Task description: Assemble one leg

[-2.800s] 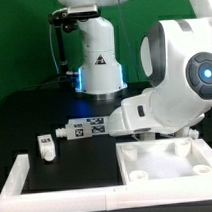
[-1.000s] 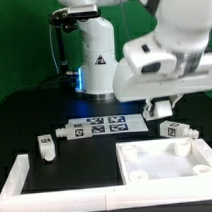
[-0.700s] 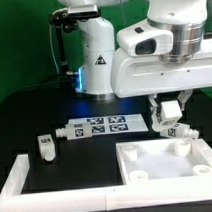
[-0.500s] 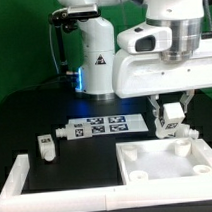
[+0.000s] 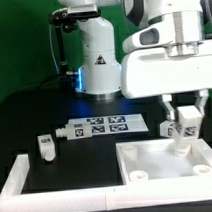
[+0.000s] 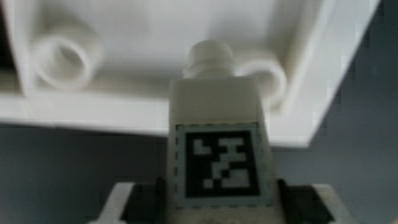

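My gripper (image 5: 185, 119) is shut on a leg (image 5: 182, 130), a stubby white peg with a black-and-white tag. It holds the leg above the far right part of the large square white panel (image 5: 166, 159). In the wrist view the held leg (image 6: 221, 140) fills the middle, its tip pointing at the panel (image 6: 143, 95), close to a round raised hole (image 6: 71, 58). Whether the tip touches the panel I cannot tell. A second leg (image 5: 45, 146) lies on the black table at the exterior view's left.
The marker board (image 5: 100, 125) lies behind the panel. The robot base (image 5: 95, 54) stands at the back. A white frame edge (image 5: 17, 176) runs along the table's left and front.
The arm has lifted a leg off the table by the panel's far right and carried it to the exterior view's right, over the panel.
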Controlling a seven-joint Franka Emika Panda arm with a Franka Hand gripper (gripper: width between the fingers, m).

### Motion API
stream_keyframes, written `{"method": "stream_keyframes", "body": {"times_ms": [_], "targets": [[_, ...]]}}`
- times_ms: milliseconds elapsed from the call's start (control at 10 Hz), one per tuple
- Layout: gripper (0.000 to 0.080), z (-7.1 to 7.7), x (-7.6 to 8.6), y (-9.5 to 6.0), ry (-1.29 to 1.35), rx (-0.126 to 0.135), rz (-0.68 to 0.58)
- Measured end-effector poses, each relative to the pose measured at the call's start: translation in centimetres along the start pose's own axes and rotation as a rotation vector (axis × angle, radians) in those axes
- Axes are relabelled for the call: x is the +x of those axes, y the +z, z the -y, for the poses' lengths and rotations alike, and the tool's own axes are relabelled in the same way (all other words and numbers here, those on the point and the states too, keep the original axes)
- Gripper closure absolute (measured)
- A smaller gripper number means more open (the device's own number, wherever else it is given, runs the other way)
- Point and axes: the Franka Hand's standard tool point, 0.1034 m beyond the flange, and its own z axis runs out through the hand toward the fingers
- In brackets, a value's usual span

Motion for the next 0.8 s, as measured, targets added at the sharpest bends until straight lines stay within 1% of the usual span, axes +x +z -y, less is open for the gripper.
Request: {"method": "stream_keyframes", "body": {"times_ms": [100,200,500,600,700,800], "targets": [[0.0512,0.5,-0.2,0.3,-0.001,0.001,-0.072],[0.0512,0.3,-0.2,0.3,-0.009,-0.002,-0.135],[0.0512,0.5,-0.5,0.6,-0.008,0.000,-0.134],[0.0512,1.6,-0.8,1.1,-0.012,0.006,-0.147],[0.0512,2.1,-1.2,1.7,-0.013,0.008,-0.154],[0.0512,2.4,-1.1,1.9,-0.014,0.010,-0.166]]}}
